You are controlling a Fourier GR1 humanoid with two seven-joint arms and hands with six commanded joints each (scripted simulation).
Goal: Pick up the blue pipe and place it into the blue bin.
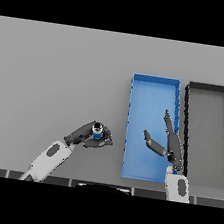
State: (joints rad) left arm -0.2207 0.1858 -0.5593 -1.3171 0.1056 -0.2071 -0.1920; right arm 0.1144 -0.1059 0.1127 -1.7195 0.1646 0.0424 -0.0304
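The blue pipe (97, 132) is a short blue cylinder with a dark top, standing upright inside the curl of my left hand (83, 135), whose fingers and thumb wrap round it left of the bin. The blue bin (152, 89) is a long shallow tray to the right of centre. My right hand (169, 145) hovers over the bin's near right part with its fingers straight and thumb spread, holding nothing.
A black bin (212, 88) with a grey floor stands right beside the blue bin. The grey table (54, 70) stretches to the left and back.
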